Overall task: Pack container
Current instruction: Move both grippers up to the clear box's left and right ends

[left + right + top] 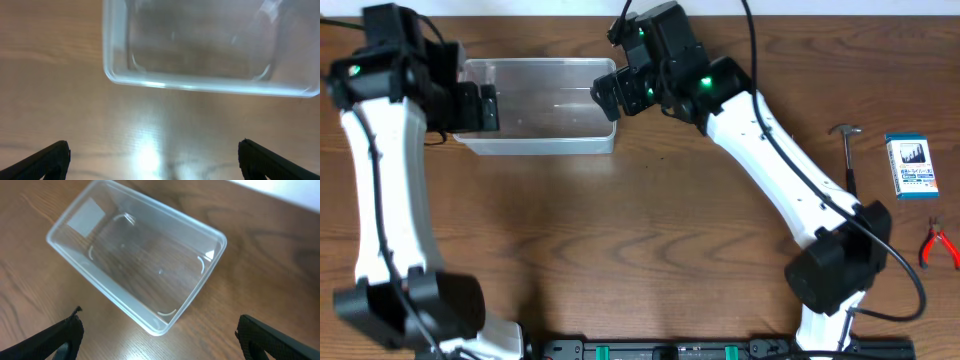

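Left tool (486, 108) and right tool (605, 100) are hovering wide open at opposite ends of the empty container (535, 146), apparently leaving its mouth unobstructed for packing.

We see the clear plastic container (545, 146), a rectangular tub with rounded corners and a rim, standing upright and open-topped towards the far side of the wooden table (620, 250), its bottom seemingly bare.

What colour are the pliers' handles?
Red; the pliers show only in the overhead view, at the table's right edge.
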Tool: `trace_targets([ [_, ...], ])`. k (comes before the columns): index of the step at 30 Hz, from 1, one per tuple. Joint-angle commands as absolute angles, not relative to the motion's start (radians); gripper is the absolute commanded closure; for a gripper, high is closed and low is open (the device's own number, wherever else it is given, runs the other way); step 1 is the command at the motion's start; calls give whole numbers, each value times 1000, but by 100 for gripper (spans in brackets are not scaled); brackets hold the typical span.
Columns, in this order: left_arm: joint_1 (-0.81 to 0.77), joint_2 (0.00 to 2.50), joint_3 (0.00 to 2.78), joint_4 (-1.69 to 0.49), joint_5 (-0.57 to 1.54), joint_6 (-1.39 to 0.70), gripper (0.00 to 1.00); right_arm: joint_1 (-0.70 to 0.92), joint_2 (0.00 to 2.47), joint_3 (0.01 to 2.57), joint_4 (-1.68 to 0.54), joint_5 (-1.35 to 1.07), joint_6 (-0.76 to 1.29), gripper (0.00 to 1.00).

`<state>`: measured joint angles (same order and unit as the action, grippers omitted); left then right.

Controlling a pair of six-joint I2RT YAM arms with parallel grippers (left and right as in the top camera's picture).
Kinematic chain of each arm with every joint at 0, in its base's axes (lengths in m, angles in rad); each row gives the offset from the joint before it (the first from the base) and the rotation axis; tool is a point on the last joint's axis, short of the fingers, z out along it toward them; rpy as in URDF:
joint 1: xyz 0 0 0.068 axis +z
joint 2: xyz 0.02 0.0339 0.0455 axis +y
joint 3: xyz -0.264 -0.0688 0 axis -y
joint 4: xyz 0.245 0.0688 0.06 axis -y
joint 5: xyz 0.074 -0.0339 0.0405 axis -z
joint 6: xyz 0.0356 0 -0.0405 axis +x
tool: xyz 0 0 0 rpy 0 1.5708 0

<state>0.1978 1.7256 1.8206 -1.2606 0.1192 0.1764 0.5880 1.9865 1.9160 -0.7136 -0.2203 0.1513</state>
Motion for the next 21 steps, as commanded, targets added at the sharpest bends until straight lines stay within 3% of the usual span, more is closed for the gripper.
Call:
trace_targets([
  [1, 203, 1774, 1829, -1282, 100, 156, 2, 592, 1999, 1936, -707, -184, 238, 1],
  [9, 203, 1790, 1829, -1206, 100, 156, 2, 580, 2016, 1954, -718, -188, 351, 1],
  [21, 213, 1792, 1829, -1147, 62, 149, 2, 574, 2080, 1955, -827, -236, 364, 2],
])
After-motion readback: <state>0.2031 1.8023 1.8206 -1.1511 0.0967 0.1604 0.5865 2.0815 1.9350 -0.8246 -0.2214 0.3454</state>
